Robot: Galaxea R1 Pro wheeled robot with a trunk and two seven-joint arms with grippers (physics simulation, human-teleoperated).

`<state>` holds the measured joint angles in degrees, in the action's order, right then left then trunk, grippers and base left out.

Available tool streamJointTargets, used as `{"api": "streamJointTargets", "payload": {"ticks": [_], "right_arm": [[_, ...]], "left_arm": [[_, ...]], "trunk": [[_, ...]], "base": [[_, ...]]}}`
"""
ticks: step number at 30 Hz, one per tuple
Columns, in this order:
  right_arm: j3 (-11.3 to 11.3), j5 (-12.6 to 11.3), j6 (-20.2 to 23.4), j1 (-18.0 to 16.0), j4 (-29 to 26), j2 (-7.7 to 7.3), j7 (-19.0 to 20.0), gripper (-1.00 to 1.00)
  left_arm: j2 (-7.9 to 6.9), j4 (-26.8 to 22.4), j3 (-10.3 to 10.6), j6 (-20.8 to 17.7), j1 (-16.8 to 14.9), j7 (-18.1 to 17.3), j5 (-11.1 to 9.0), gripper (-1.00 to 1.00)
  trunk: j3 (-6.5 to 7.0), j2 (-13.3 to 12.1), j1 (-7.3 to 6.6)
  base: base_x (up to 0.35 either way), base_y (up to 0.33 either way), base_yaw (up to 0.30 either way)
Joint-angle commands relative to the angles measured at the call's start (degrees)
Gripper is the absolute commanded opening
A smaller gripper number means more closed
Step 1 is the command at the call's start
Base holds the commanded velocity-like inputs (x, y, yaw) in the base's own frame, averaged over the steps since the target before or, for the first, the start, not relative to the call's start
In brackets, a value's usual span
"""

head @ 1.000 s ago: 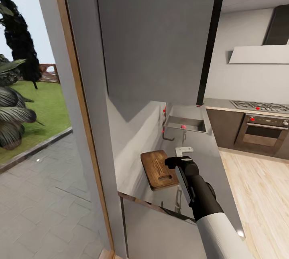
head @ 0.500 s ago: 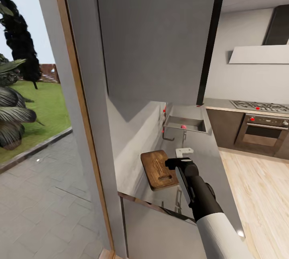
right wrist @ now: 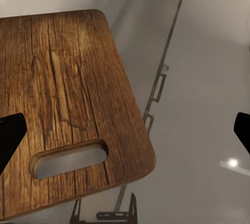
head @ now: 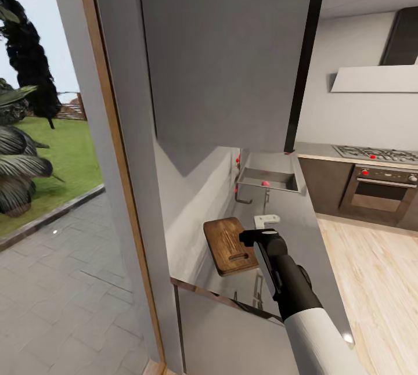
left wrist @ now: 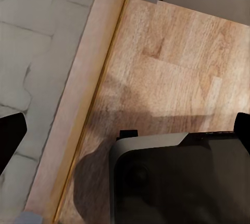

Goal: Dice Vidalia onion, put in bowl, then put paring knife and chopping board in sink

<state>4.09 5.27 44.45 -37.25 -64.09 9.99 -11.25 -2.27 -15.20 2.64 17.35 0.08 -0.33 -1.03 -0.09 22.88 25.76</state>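
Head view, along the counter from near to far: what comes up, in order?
Right end effector over the board → sink with a red object inside.

chopping board [right wrist: 67, 104]: the right wrist view's edge is cutting off one long side.
right gripper [right wrist: 125, 135]: its fingertips are showing as dark slivers at opposite edges, the rest lying out of frame.
left gripper [left wrist: 125, 135]: likewise two dark tips at the borders.
sink [head: 268, 176]: a small red object is sitting inside, too small to identify.
countertop [head: 290, 218]: the black forearm is covering part of it.
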Motion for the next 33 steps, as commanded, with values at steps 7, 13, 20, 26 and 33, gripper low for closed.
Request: {"api": "streamJointTargets", "payload": {"ticks": [7, 13, 20, 26, 33], "right_arm": [[-0.12, 0.53, 0.41, -0.02, 0.0, 0.01, 0.09, 1.0], [-0.21, 0.61, 0.46, -0.02, 0.01, 0.01, 0.02, 1.0], [-0.27, 0.62, 0.46, -0.02, 0.15, 0.01, -0.68, 1.0], [-0.47, 0.62, 0.4, -0.02, 1.01, 0.01, -1.1, 1.0], [-7.25, 0.59, 0.23, -0.02, 1.82, 0.01, -1.66, 1.0]], "left_arm": [[-0.07, -0.01, 0.26, 0.14, 0.01, -0.03, -0.11, 1.0], [-0.08, -0.01, 0.26, 0.14, 0.01, -0.03, -0.11, 1.0], [-0.09, -0.01, 0.26, 0.14, 0.01, -0.03, -0.11, 1.0], [-0.08, -0.01, 0.26, 0.14, 0.01, -0.03, -0.11, 1.0], [-0.07, -0.01, 0.26, 0.14, 0.01, -0.03, -0.11, 1.0]], "trunk": [[-0.02, 0.04, 0.02], [-0.02, 0.04, 0.02], [-0.02, 0.04, 0.02], [-0.04, 0.04, 0.02], [-0.07, 0.04, 0.02]], "base": [[0.0, 0.0, 0.0], [0.0, 0.0, 0.0], [0.0, 0.0, 0.0], [0.0, 0.0, 0.0], [0.0, 0.0, 0.0]]}}
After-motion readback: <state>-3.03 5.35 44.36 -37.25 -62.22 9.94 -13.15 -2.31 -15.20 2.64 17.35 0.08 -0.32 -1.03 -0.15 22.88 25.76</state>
